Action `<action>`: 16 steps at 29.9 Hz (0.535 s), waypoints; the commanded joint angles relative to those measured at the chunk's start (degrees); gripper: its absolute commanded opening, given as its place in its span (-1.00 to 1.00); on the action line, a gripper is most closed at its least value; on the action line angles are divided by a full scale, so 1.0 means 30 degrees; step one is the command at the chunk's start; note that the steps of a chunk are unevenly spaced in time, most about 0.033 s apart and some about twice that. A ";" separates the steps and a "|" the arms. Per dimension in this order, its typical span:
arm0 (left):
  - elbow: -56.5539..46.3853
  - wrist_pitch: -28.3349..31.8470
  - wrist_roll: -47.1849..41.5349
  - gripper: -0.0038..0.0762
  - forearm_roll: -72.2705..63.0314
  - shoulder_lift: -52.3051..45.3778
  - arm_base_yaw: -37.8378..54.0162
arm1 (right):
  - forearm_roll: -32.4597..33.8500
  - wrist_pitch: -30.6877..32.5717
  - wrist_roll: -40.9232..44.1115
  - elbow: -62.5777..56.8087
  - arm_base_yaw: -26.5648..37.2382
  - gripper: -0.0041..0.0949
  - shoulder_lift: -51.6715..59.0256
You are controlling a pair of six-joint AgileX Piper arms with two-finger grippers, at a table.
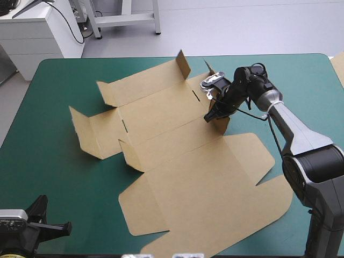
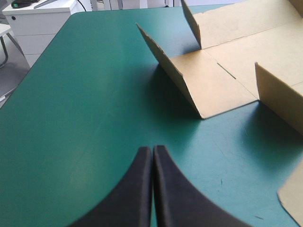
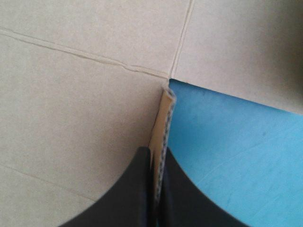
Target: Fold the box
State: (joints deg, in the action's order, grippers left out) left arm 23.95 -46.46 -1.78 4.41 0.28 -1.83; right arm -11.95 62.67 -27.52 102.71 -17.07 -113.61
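The brown box (image 1: 183,161) lies as a cut sheet across the middle of the teal-green table, its left-hand flaps and a far flap (image 1: 184,63) standing up. My right gripper (image 1: 209,117) is over the sheet's right side, shut on a raised flap (image 1: 221,122) there. In the right wrist view that flap's edge (image 3: 163,132) runs up from between the black fingers (image 3: 137,189), with flat board beside it. My left gripper (image 2: 152,156) is shut and empty at the table's near left corner, pointing toward the box's raised left flap (image 2: 170,71).
A strip of more brown board (image 1: 338,67) shows at the table's right edge. White cabinets (image 1: 37,29) stand beyond the far left corner. Bare teal-green cover (image 1: 59,177) stretches between my left gripper and the box.
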 commanded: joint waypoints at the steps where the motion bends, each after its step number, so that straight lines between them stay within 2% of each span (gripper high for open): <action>1: 0.0531 0.1392 -0.0026 -0.92 -0.0076 0.0322 0.0012 | -0.0762 0.0084 -0.4741 0.2291 -0.0095 -0.96 0.1090; 7: 0.0531 0.1392 -0.0084 -0.92 -0.0076 0.0322 0.0012 | -0.0654 -0.0738 -0.9195 0.4567 -0.0163 -0.96 0.1090; 16: 0.0531 0.1392 -0.0084 -0.92 -0.0076 0.0322 0.0012 | -0.0483 -0.1090 -1.4564 0.4763 -0.0163 -0.96 0.0723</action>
State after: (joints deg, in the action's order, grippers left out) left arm 23.95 -46.52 -1.78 4.41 0.28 -1.83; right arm -12.98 61.70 -66.56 115.02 -17.58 -113.95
